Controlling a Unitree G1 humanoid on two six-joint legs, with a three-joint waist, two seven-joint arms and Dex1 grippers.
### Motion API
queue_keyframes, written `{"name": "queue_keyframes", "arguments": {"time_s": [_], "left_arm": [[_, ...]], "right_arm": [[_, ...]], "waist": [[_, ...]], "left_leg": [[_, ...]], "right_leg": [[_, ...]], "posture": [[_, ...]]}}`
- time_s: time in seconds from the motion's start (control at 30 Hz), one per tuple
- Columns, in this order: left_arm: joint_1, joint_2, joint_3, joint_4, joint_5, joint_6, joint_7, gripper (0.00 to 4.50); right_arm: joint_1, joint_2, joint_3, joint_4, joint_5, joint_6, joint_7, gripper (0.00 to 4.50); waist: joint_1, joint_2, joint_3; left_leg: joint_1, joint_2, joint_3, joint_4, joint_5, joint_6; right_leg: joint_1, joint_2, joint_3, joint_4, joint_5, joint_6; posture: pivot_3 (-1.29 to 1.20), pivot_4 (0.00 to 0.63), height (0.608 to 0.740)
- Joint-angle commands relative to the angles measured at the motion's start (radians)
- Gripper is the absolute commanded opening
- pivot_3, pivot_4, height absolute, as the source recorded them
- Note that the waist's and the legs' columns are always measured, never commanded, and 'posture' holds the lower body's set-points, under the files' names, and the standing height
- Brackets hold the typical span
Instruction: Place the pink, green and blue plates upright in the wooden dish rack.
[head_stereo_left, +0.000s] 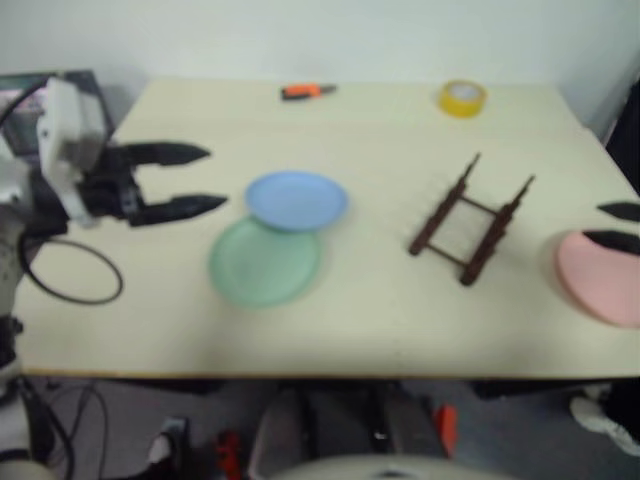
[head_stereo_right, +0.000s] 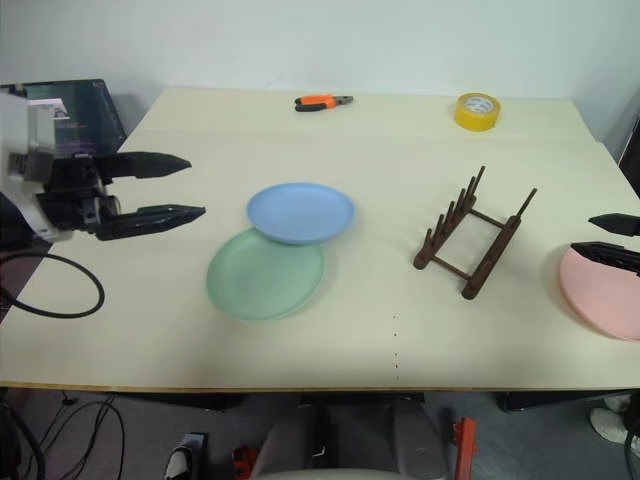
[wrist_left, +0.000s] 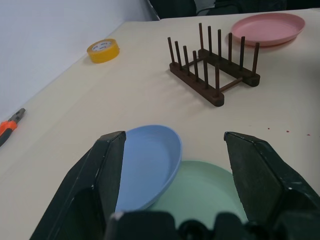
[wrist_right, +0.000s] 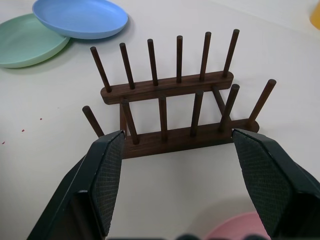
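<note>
My left gripper (head_stereo_right: 190, 187) hangs over the left side of the table (head_stereo_right: 380, 330) with its two black fingers spread apart and nothing between them, pointing toward the middle. Just beyond its tips lie two plates. The blue plate (head_stereo_right: 300, 212) is round, shallow and matte, and its near edge rests on the far rim of the green plate (head_stereo_right: 264, 274), so it sits slightly tipped. The green one lies flat on the tabletop, nearer to me.

My right gripper (head_stereo_right: 612, 238) comes in from the right edge, fingers also apart and empty. I see its tips above the far rim of the pink plate (head_stereo_right: 603, 292), which lies flat near the table's right edge; I cannot tell whether they touch it.

Between the plates stands the rack (head_stereo_right: 472, 237), dark brown wood, two rails joined by crossbars, each with a row of thin upright pegs. No plate stands in it.

At the far edge lie an orange-handled tool (head_stereo_right: 322, 102) and a roll of yellow tape (head_stereo_right: 476, 111).
</note>
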Motion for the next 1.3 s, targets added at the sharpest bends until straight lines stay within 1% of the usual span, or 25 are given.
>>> {"name": "queue_keyframes", "arguments": {"time_s": [0.03,0.23,0.43,0.6,0.67,0.73,0.8,1.0,1.07,1.13,1.3], "left_arm": [[-0.010,0.019,0.018,-0.024,-0.007,-0.004,-0.002,3.46],[-0.011,0.024,0.012,-0.048,-0.018,0.023,-0.001,3.46],[-0.031,-0.063,-0.067,-0.121,-0.016,0.054,0.072,3.46],[-0.039,-0.173,-0.149,-0.193,0.005,0.081,0.195,3.46],[-0.056,-0.209,-0.209,-0.223,0.046,0.087,0.247,3.46],[-0.071,-0.255,-0.279,-0.249,0.090,0.096,0.302,3.46],[-0.085,-0.314,-0.362,-0.273,0.140,0.107,0.358,3.46],[-0.143,-0.472,-0.543,-0.303,0.239,0.171,0.473,3.46],[-0.162,-0.517,-0.608,-0.302,0.281,0.181,0.500,3.46],[-0.188,-0.572,-0.678,-0.266,0.351,0.176,0.545,3.46],[-0.214,-0.716,-0.769,-0.199,0.413,0.206,0.610,3.46]], "right_arm": [[-0.017,0.005,-0.021,-0.022,0.015,-0.004,-0.006,3.69],[-0.030,0.019,-0.008,-0.017,0.006,-0.010,-0.008,3.69],[-0.006,-0.007,-0.034,-0.022,0.008,-0.007,-0.002,3.69],[0.034,-0.013,-0.071,-0.034,0.018,0.005,-0.026,3.69],[0.050,-0.013,-0.083,-0.075,0.028,0.026,-0.034,3.69],[0.045,-0.011,-0.082,-0.068,0.021,0.017,-0.042,3.69],[0.057,-0.009,-0.088,-0.076,0.018,0.017,-0.052,3.69],[0.071,-0.012,-0.101,-0.101,0.025,0.033,-0.060,3.69],[0.064,-0.017,-0.099,-0.095,0.021,0.032,-0.058,3.69],[0.062,-0.017,-0.098,-0.095,0.019,0.034,-0.058,3.69],[0.073,-0.010,-0.102,-0.130,0.023,0.051,-0.070,3.69]], "waist": [[0.000,0.000,0.000],[0.001,0.000,0.000],[0.002,0.000,0.000],[0.003,0.000,0.000],[0.003,0.000,0.000],[0.003,0.000,0.000],[0.002,0.000,0.000],[0.002,0.000,0.000],[0.003,0.000,0.000],[0.003,0.000,0.000],[0.002,0.001,0.000]], "left_leg": [[0.000,0.000,0.000,0.000,0.000,0.000],[0.000,0.000,0.000,0.000,0.000,0.000],[0.000,0.000,0.000,0.001,0.000,0.000],[0.000,0.000,0.000,0.001,0.000,0.000],[0.000,-0.001,0.000,0.002,0.000,0.000],[0.000,-0.001,-0.001,0.003,0.000,0.000],[0.000,-0.001,-0.001,0.005,0.000,0.000],[0.000,-0.001,-0.002,0.006,0.000,0.001],[0.000,-0.002,-0.002,0.006,0.000,0.001],[0.000,-0.002,-0.002,0.006,0.000,0.001],[0.000,-0.003,-0.003,0.006,0.000,0.001]], "right_leg": [[0.000,0.000,0.000,0.000,0.000,0.000],[0.000,0.000,0.000,0.000,0.000,0.000],[0.001,0.000,0.000,0.000,0.000,0.000],[0.002,0.000,0.000,0.000,0.000,0.001],[0.003,0.000,-0.001,0.000,0.001,0.002],[0.003,0.000,0.000,0.000,0.001,0.002],[0.004,0.001,0.000,0.000,0.002,0.003],[0.005,0.001,0.000,0.000,0.002,0.003],[0.005,0.002,0.000,-0.001,0.002,0.003],[0.006,0.002,0.000,-0.001,0.002,0.003],[0.006,0.002,0.001,-0.001,0.002,0.003]], "posture": [[0.00,0.150,0.740],[0.00,0.150,0.740],[0.00,0.150,0.740],[0.00,0.150,0.740],[0.00,0.150,0.740],[0.00,0.150,0.740],[0.00,0.150,0.740],[0.00,0.150,0.740],[0.00,0.150,0.740],[0.00,0.150,0.740],[0.00,0.150,0.740]]}}
